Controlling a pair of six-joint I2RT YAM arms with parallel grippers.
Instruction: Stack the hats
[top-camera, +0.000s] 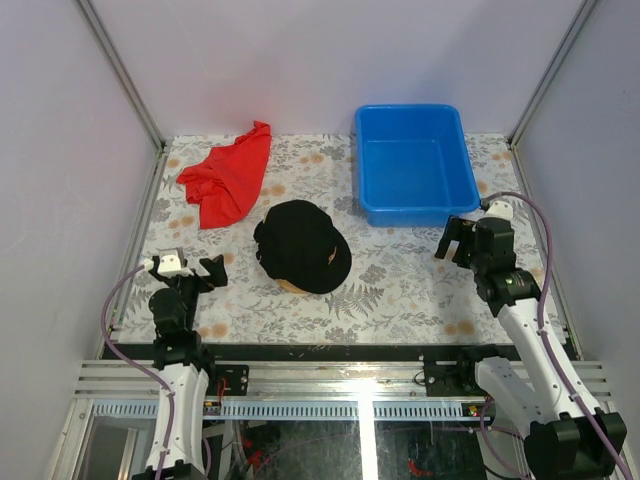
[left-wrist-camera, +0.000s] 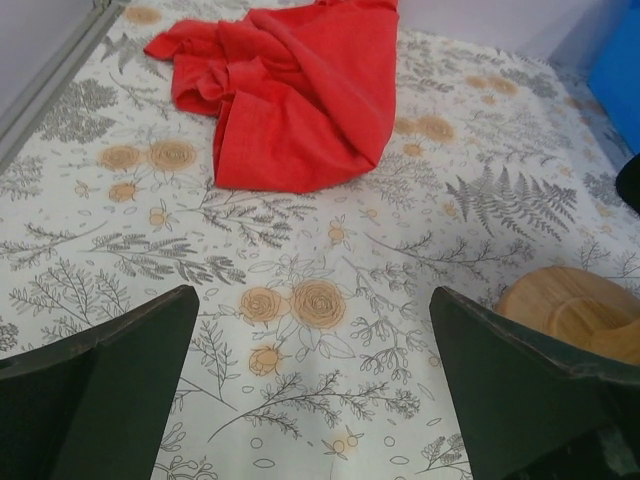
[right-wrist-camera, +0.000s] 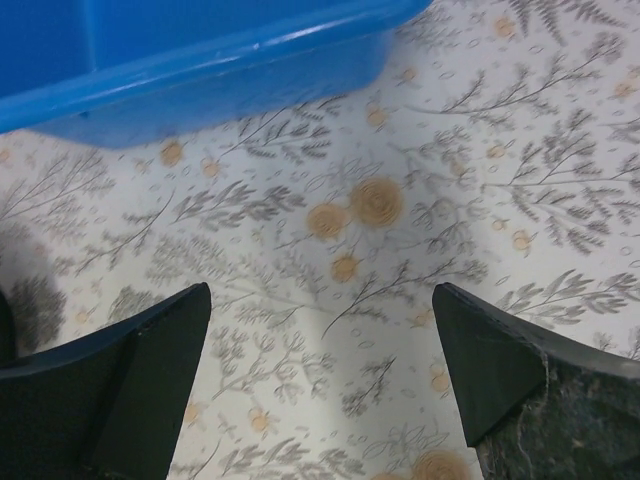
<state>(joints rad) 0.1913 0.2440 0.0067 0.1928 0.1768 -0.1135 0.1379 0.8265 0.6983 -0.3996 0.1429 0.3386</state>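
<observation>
A black cap (top-camera: 300, 245) sits in the middle of the table on a wooden stand whose base (top-camera: 291, 287) peeks out below it; the base also shows in the left wrist view (left-wrist-camera: 575, 310). No other hats are in view. My left gripper (top-camera: 188, 268) is open and empty, low over the table to the left of the cap. My right gripper (top-camera: 457, 240) is open and empty, to the right of the cap and just in front of the blue bin. In both wrist views the fingers stand wide apart over bare cloth.
A crumpled red cloth (top-camera: 230, 175) lies at the back left, also in the left wrist view (left-wrist-camera: 290, 90). A blue plastic bin (top-camera: 414, 165) stands at the back right, its wall in the right wrist view (right-wrist-camera: 200, 70). A flowered tablecloth (top-camera: 400, 285) covers the table.
</observation>
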